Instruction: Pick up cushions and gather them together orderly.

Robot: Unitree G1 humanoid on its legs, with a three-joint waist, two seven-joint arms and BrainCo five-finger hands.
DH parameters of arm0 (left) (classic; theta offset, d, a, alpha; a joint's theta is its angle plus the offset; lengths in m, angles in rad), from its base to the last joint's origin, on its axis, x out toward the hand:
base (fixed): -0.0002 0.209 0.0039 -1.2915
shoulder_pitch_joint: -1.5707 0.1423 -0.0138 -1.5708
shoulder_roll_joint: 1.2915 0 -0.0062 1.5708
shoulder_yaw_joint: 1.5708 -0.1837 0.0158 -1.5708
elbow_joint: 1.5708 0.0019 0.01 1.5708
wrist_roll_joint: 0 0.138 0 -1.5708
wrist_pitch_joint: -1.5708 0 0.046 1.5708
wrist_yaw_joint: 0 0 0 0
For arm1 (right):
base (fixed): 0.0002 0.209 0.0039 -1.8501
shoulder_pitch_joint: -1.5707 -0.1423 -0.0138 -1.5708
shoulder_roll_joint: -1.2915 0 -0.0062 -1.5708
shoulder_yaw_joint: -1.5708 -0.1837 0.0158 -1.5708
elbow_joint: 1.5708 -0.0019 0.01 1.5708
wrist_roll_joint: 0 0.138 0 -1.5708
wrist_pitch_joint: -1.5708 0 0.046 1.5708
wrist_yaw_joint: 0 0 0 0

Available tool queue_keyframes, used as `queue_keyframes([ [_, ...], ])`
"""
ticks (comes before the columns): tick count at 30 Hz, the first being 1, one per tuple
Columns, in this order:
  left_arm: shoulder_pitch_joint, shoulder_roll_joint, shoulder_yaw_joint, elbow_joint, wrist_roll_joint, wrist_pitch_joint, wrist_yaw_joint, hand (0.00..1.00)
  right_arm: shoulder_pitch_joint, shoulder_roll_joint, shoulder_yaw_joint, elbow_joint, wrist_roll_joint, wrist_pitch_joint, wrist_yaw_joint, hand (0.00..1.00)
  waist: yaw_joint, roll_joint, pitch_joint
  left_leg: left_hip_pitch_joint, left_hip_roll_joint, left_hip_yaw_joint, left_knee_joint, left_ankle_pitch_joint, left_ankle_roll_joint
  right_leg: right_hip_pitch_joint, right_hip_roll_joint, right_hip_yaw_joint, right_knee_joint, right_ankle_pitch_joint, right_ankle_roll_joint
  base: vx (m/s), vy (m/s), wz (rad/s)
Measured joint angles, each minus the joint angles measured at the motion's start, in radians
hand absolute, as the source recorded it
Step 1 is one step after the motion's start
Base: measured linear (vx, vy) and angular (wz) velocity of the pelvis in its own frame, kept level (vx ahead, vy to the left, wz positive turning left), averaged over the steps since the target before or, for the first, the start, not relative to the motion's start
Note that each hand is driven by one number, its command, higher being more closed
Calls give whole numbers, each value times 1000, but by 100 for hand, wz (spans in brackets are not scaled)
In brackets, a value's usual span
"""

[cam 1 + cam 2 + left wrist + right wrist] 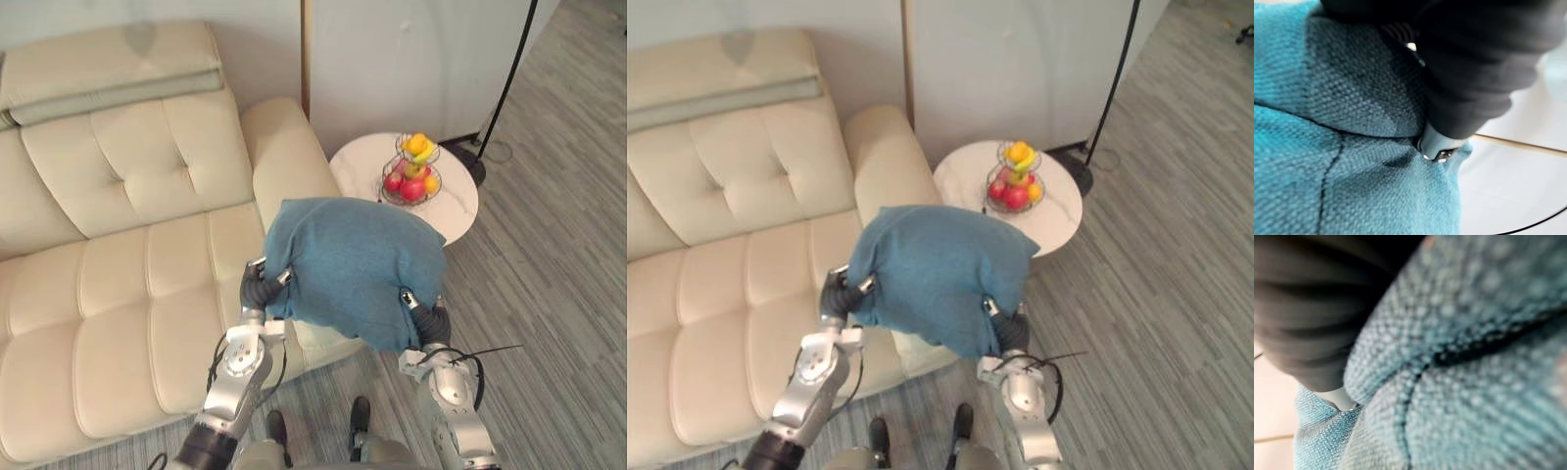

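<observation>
The left hand [261,290] and right hand [427,319] sit against opposite lower edges of a blue cushion [353,264], which is raised between them over the sofa's [127,284] front corner. Both hands are closed on the cushion. Beyond stands a round table [458,204] bearing a fruit basket [411,176].

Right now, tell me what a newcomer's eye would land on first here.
A blue cushion hangs mid-view, held between the left hand and the right hand, over the front edge of the cream sofa, which spreads to the left. Beyond it on the right, a round white table carries a wire basket of bright fruit.
</observation>
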Motion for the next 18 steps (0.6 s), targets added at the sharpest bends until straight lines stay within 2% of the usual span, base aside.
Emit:
queue_keyframes([
  [6, 69, -5, 0, -61, -18, -1, -27, 100, 46, -1, 6, -40, -27, -1, 1, 100, -5, 15, -51, 42, -8, -41, -4, 4, 5, 59, -8, -35, 0, -8, 5, 2, 11, 17],
  [12, 111, -8, -2, -69, -39, -1, -38, 100, 53, -13, 13, -40, -26, -1, 4, 100, -4, 27, -69, 50, -26, -108, -18, 10, 10, 106, -24, -93, 0, -26, 11, -64, 19, 33],
  [14, 121, -7, -4, -69, -39, -2, -38, 100, 48, -18, 17, -40, -28, -3, 4, 100, 2, 32, -73, 25, -29, -136, -12, 12, 9, 102, -26, -117, 0, -36, 8, -65, 2, 49],
  [17, 113, -7, -9, -70, -39, -11, -38, 100, 19, -23, 16, -40, -29, -12, -15, 100, 4, 39, -65, -98, -28, -208, 91, 0, -5, 71, -23, -198, 5, -36, 4, -75, -18, 81],
  [18, 109, -8, -9, -70, -41, -17, -37, 100, -16, -32, 16, -39, -32, -12, -29, 100, 4, 51, -62, -154, -15, -210, 127, -15, 0, 36, -22, -229, 37, -29, -4, -86, -8, 78],
])
